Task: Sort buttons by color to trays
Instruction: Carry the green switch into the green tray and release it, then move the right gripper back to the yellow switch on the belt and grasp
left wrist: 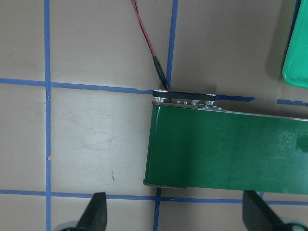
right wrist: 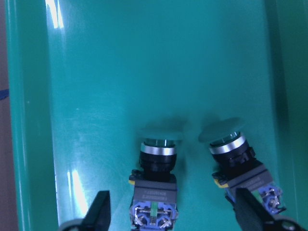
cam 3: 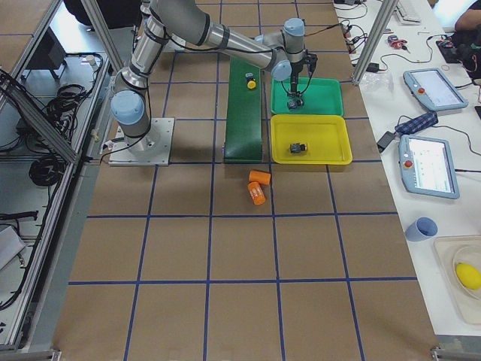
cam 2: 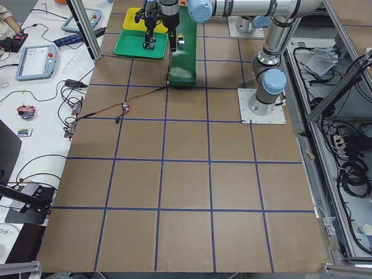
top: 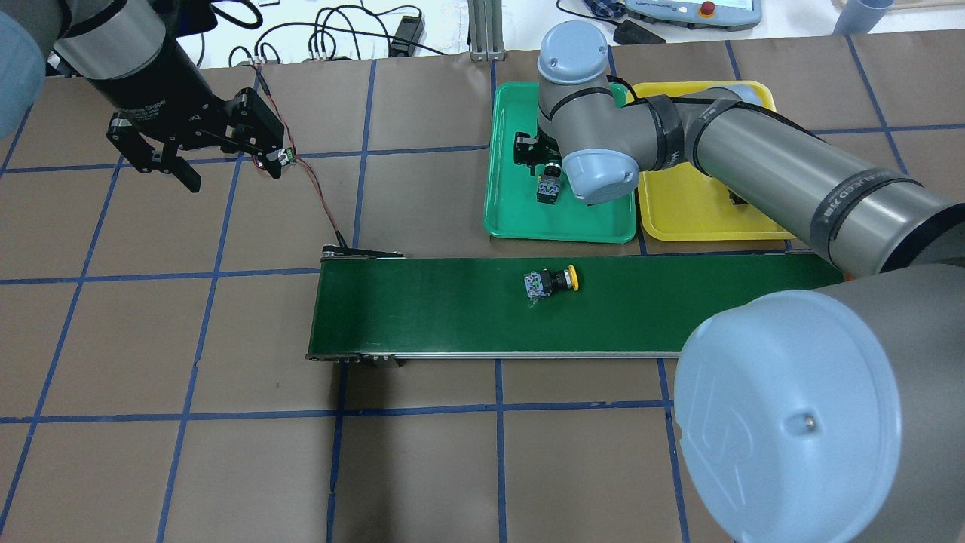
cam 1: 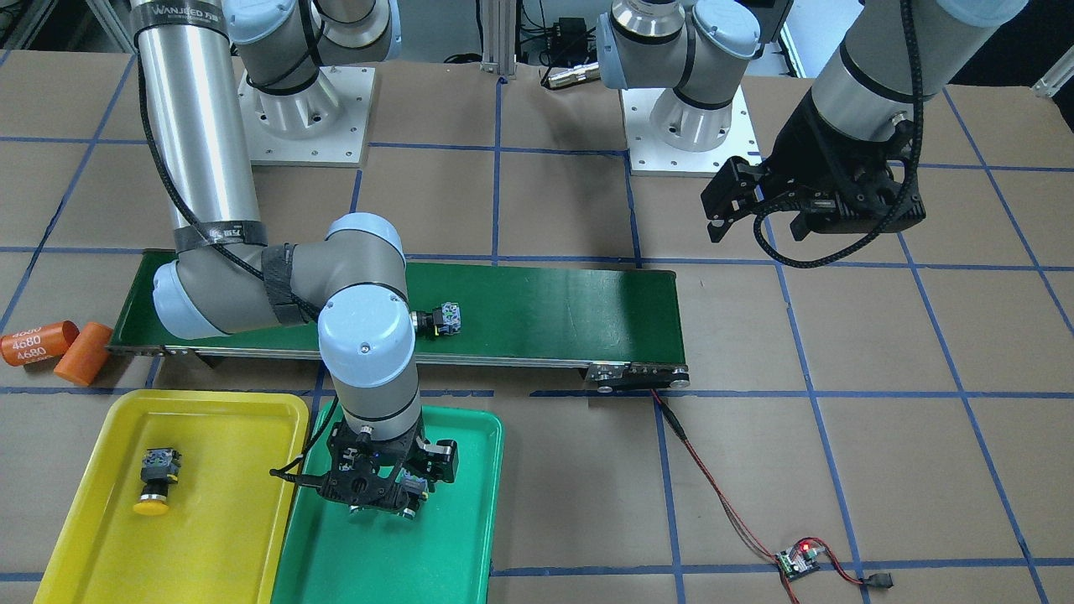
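Observation:
My right gripper (cam 1: 390, 495) hangs open low over the green tray (cam 1: 394, 562). Two green buttons lie in that tray in the right wrist view. One green button (right wrist: 155, 183) rests between the spread fingers, untouched. The other green button (right wrist: 236, 159) lies close beside the right finger (right wrist: 250, 211). A yellow button (cam 1: 157, 478) lies in the yellow tray (cam 1: 226, 520). Another yellow button (top: 554, 281) lies on its side mid-conveyor. My left gripper (top: 196, 151) hovers open and empty beyond the conveyor's end.
The dark-green conveyor belt (top: 437, 309) runs between the arms and the trays. Two orange cylinders (cam 1: 50, 346) lie off its end beside the yellow tray. A red-black cable leads from the belt's other end to a small circuit board (cam 1: 797, 560).

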`<control>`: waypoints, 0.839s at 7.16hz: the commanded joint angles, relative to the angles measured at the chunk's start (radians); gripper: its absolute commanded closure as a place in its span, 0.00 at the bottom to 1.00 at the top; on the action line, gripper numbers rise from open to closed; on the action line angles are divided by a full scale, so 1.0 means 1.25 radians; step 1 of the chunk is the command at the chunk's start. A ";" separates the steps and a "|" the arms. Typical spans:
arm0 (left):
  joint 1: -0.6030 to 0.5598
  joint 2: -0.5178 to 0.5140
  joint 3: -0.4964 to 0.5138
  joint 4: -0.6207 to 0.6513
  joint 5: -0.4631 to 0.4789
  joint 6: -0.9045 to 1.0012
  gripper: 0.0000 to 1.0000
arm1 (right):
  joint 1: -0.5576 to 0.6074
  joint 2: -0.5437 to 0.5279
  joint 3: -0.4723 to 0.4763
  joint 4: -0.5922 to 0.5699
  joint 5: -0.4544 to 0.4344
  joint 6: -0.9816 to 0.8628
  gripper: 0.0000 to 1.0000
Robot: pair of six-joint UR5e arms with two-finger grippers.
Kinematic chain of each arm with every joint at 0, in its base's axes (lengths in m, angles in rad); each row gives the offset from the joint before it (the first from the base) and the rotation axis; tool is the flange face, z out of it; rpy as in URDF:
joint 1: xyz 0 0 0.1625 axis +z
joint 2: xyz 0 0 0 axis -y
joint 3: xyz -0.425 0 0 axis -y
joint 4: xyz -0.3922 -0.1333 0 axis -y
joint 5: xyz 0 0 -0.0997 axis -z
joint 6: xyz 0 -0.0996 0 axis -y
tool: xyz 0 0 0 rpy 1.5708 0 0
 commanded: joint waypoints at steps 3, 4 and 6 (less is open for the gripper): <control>0.001 0.001 0.001 0.001 0.001 0.001 0.00 | -0.017 -0.193 0.046 0.281 -0.013 0.269 0.00; 0.001 0.002 0.002 0.001 0.004 0.001 0.00 | -0.021 -0.225 0.083 0.286 -0.011 0.379 0.00; 0.000 0.004 0.011 -0.004 0.005 0.001 0.00 | -0.013 -0.309 0.210 0.296 -0.005 0.522 0.00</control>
